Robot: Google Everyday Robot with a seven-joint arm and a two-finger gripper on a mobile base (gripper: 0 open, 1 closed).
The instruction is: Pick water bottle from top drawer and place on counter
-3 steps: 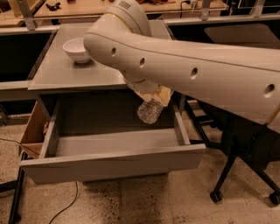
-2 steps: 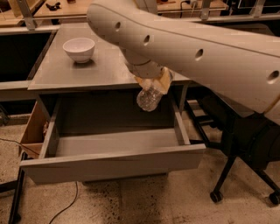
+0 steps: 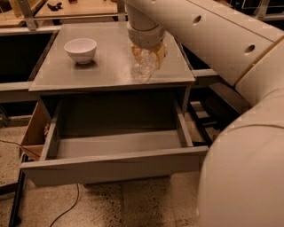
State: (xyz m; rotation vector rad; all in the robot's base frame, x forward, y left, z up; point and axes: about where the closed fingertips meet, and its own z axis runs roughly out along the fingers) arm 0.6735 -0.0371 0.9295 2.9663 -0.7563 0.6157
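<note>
My gripper is shut on the clear ribbed water bottle and holds it hanging down over the right front part of the grey counter. The bottle's lower end is close to the counter surface; I cannot tell whether it touches. The bottle's cap is hidden in the fingers. The top drawer stands pulled open below the counter's front edge, and its inside shows nothing in it.
A white bowl stands on the counter at the back left. My large arm fills the right side of the view. A light wooden tabletop lies behind the counter. A cable runs on the floor at the left.
My gripper has lifted the water bottle up out of the drawer space and carried it back over the counter. The drawer and bowl have not moved.
</note>
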